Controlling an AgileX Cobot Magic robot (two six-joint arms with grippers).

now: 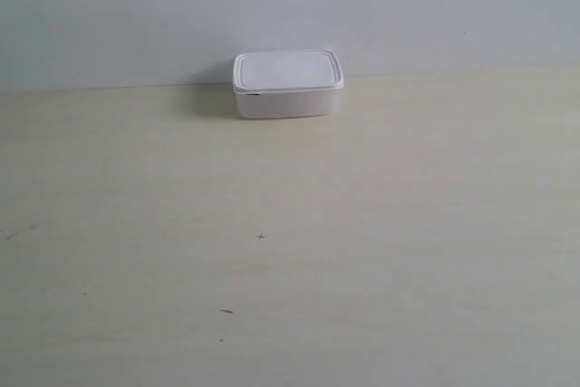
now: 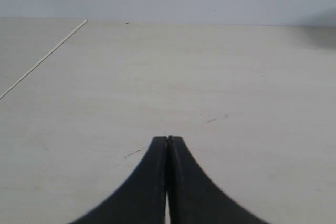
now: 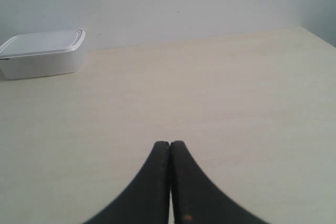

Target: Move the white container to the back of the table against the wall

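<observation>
Starting leftmost, we see the left gripper [image 2: 168, 141] above the table [image 2: 236, 77], jaws pressed together, holding nothing. Mid-scene, the white container [image 1: 287, 85] sits at the table's back edge by the wall [image 1: 408, 6], lid on, contents hidden. Our right gripper [image 3: 170, 144] is likewise closed, empty, well apart from it.
</observation>
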